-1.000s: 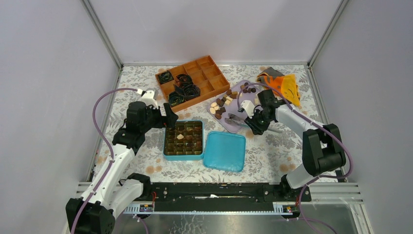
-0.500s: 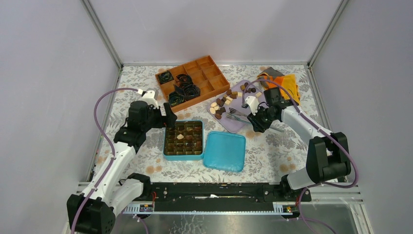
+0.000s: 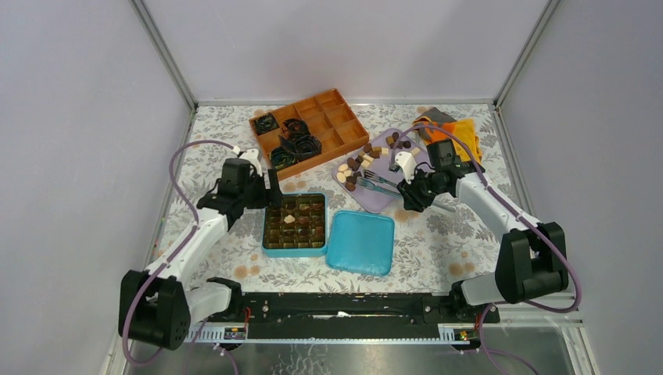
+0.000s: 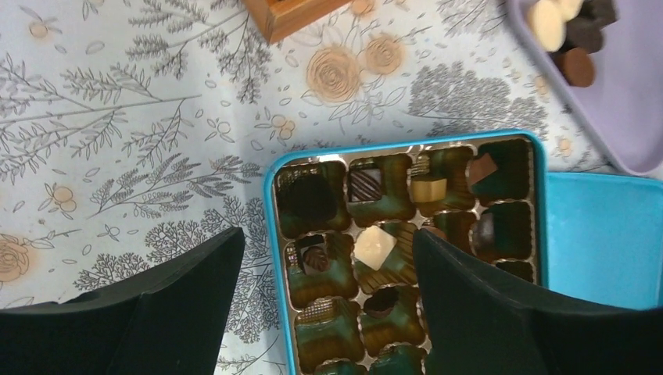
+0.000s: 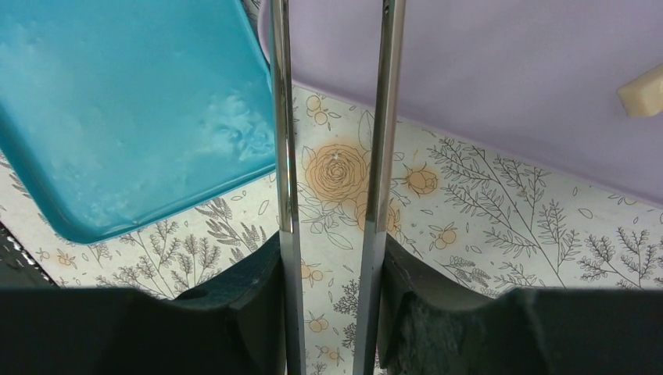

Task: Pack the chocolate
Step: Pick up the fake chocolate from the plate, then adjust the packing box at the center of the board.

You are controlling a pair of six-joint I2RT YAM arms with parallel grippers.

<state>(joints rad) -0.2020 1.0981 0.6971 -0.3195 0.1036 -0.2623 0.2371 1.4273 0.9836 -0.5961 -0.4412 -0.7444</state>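
Observation:
The chocolate (image 3: 356,166) lies in loose dark, brown and cream pieces on a purple plate (image 3: 374,207). A blue tin (image 3: 264,234) with a gold tray holds a few pieces, among them a white square (image 4: 375,246). My left gripper (image 3: 270,191) is open and empty above the tin's left edge; in the left wrist view (image 4: 327,234) its jaws straddle the tin's rim. My right gripper (image 3: 412,195) is shut on metal tongs (image 3: 375,186), whose tips reach over the plate. In the right wrist view (image 5: 332,258) the tong arms (image 5: 281,117) stand apart, empty.
The tin's blue lid (image 3: 360,242) lies right of the tin, next to the plate. A wooden divided tray (image 3: 336,117) with black paper cups (image 3: 293,144) stands at the back. An orange cloth (image 3: 461,137) lies back right. Grey walls enclose the table.
My right gripper has hardly moved and the tongs' tips are still over the plate. My left arm has come down; its gripper stays at the tin.

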